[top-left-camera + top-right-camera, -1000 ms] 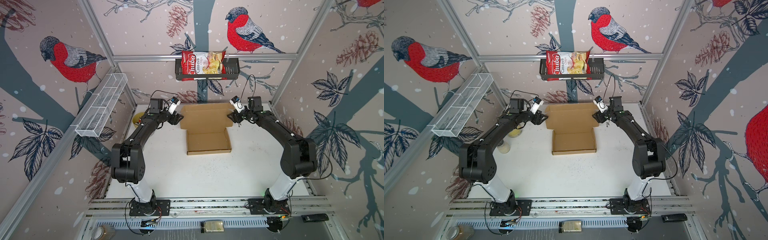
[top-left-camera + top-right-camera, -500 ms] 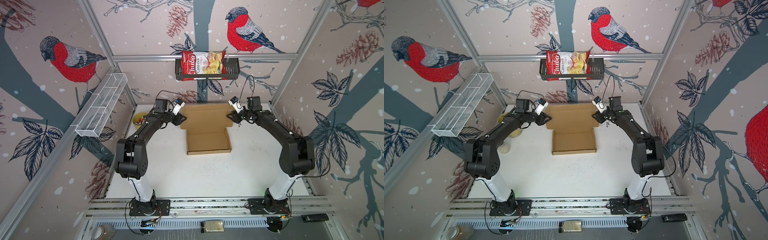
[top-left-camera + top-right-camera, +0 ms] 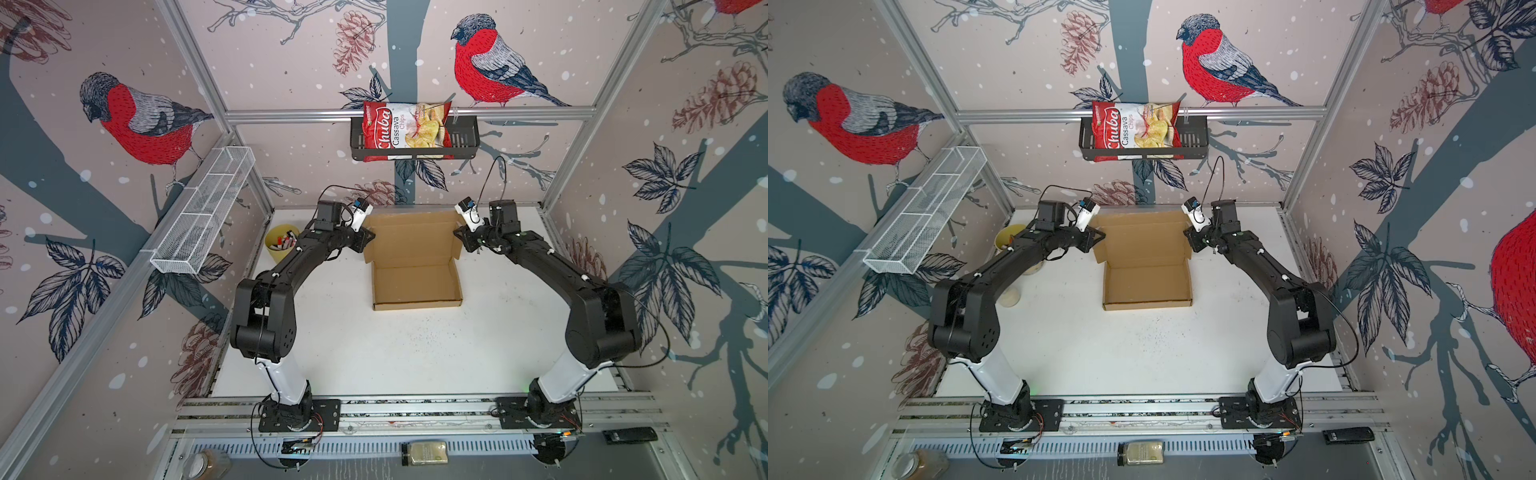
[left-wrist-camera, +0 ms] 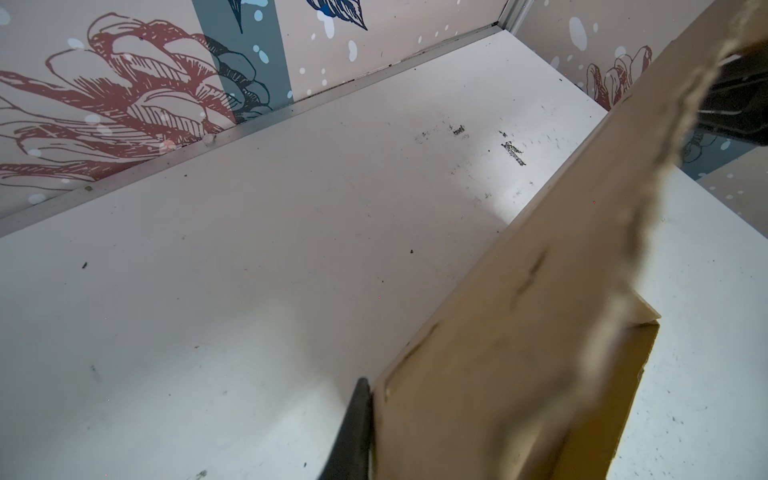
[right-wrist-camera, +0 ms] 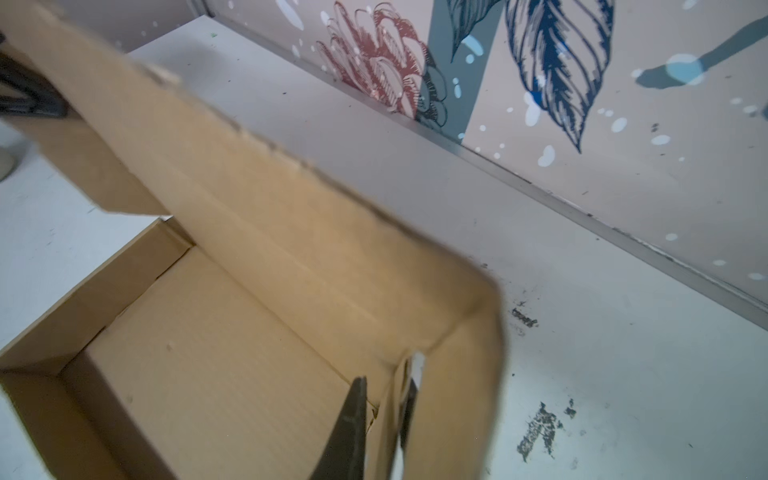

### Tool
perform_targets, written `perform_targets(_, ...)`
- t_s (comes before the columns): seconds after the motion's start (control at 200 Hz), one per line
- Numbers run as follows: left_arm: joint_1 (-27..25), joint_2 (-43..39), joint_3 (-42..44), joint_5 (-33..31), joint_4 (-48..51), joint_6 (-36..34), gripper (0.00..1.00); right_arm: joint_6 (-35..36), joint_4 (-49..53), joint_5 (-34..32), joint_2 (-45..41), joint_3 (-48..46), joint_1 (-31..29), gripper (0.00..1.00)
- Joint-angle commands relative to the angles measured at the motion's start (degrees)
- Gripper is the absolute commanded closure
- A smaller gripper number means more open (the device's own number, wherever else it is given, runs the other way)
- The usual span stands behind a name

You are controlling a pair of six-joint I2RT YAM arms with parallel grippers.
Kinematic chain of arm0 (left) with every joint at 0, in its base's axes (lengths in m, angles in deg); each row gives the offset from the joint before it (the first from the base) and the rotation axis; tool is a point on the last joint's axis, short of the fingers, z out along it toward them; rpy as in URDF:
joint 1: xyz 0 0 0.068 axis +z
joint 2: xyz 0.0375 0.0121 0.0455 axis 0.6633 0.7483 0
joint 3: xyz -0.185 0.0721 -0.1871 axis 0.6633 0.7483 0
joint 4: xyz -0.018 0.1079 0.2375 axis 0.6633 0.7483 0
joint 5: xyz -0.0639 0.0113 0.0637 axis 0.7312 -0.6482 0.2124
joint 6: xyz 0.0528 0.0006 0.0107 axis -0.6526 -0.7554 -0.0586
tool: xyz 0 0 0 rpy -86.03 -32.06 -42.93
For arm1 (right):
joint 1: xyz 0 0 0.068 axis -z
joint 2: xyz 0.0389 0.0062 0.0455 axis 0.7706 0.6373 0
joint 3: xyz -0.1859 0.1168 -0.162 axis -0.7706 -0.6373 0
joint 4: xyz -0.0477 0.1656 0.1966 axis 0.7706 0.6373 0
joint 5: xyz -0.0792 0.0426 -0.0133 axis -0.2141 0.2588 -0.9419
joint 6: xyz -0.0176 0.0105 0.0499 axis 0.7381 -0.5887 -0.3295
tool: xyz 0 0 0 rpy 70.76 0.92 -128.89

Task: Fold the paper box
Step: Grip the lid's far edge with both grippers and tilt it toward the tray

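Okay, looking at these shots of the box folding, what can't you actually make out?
Left gripper: in the left wrist view one finger shows; the box flap hides the other, so the grip is unclear.
Yellow cup: its contents are too small in a top view.
Box's raised lid edge: blurred in both wrist views.
Jar: cut off by a top view's bottom edge.
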Motion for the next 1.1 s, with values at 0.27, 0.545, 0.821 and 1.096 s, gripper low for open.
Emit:
perform_targets(0.27, -3.36, -3.50, 5.42, -8.93, -9.10, 11.67, 0.97, -13.13, -11.23, -21.23, -4.40, -6.80, -7.11, 0.90)
perform_targets(0.545, -6.36, -6.42, 7.85, -14.70, -13.38, 18.58, 0.96, -17.37, -13.69, -28.49, -6.57, -10.30, -10.93, 0.92)
perform_targets(0.821, -7.59, -7.39, 8.79, -16.37, -14.40, 18.97, 0.92, -17.16, -15.44, -29.34, -8.62, -13.17, -11.16, 0.93)
perform_targets(1.096, -6.66, -8.21, 8.66, -17.76, -7.74, 16.75, 0.78, -11.97, -14.76, -25.08, -8.59, -14.30, -9.60, 0.93)
